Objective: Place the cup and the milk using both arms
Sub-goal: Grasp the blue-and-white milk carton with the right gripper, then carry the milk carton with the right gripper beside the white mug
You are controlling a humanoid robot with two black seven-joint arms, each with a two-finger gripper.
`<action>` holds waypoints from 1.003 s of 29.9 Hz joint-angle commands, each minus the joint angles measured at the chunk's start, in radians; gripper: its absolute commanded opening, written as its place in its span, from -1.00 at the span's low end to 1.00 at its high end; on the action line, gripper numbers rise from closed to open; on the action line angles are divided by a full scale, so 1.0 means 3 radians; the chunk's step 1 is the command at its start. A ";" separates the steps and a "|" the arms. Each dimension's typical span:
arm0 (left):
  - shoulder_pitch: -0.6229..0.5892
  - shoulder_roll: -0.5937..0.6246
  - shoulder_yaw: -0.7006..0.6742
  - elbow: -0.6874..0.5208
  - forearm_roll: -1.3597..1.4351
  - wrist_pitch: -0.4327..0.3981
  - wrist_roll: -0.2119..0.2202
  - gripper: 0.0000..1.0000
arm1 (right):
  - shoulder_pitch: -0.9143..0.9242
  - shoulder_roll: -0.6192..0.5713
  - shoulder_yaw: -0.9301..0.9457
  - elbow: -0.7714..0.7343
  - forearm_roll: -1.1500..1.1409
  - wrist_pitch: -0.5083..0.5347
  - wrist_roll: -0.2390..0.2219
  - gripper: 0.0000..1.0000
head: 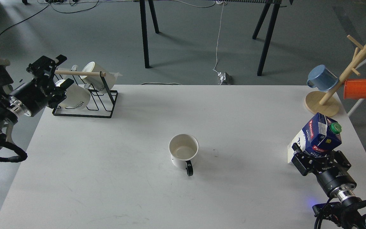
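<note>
A white cup with a black handle stands upright at the table's middle, empty. A blue and white milk carton with a green cap stands upright near the right edge. My right gripper is open, its fingers on either side of the carton's lower part. I cannot tell whether they touch it. My left gripper is open and empty at the far left, beside the wooden bar of a black wire mug rack.
The rack holds two white mugs at the table's back left corner. A wooden mug tree with a blue cup and an orange cup stands at the back right. Black stand legs rise on the floor beyond the table.
</note>
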 commanded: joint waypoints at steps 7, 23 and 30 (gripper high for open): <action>0.0005 0.0000 0.0003 0.0037 0.0001 0.0000 0.0000 0.91 | 0.0042 0.0049 0.0018 -0.0045 -0.0129 0.0000 0.0000 0.15; 0.0041 -0.0046 0.0008 0.0190 0.0001 0.0000 0.0000 0.93 | 0.0031 0.0244 -0.0013 0.0445 -0.0384 0.0000 -0.0036 -0.13; 0.0041 -0.0067 0.0008 0.0201 0.0001 0.0000 0.0000 0.93 | 0.0057 0.0427 -0.0120 0.0625 -0.0803 0.0000 -0.0036 -0.13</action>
